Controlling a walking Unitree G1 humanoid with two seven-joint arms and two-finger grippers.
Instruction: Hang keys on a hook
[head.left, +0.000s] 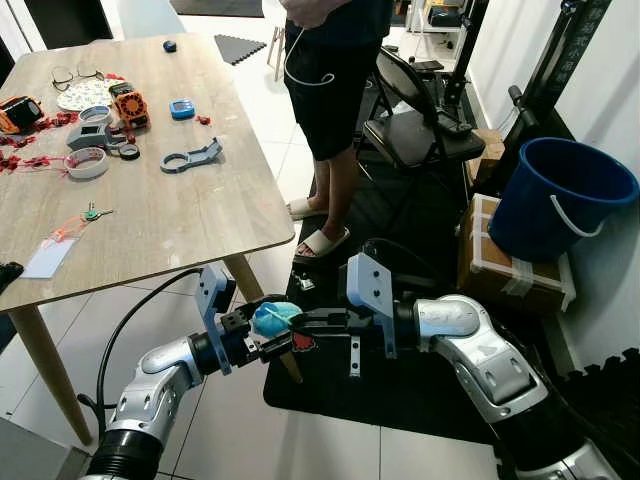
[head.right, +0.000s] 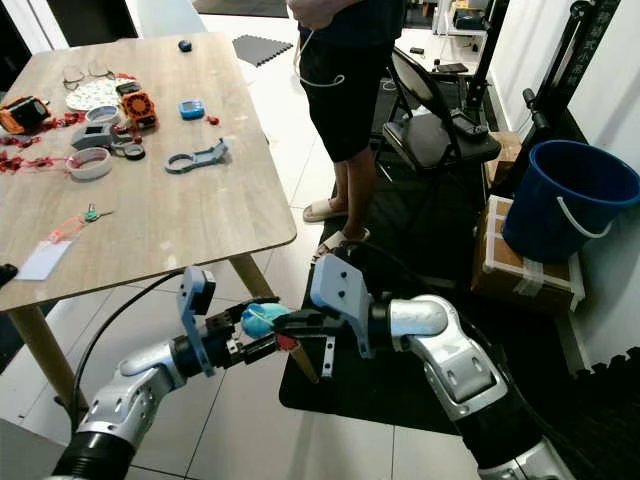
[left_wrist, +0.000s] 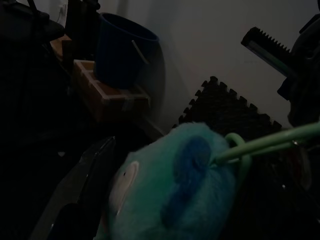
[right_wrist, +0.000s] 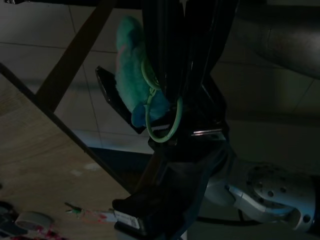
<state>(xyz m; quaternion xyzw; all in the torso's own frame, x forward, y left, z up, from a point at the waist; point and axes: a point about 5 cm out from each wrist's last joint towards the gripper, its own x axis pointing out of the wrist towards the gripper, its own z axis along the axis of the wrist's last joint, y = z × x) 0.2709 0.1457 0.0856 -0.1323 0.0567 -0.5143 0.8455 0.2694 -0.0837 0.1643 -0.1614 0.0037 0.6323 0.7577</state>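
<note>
Landmark: the wooden table, beside whose near corner both my arms meet.
Left gripper: my fingers are clamped on the teal plush keychain, just past that near corner, above the floor.
Right gripper: it meets the plush's green ring; whether it is gripping, I cannot tell.
Person: stands beyond the table's right edge.
Blue bucket: well right of the table, on a box.
</note>
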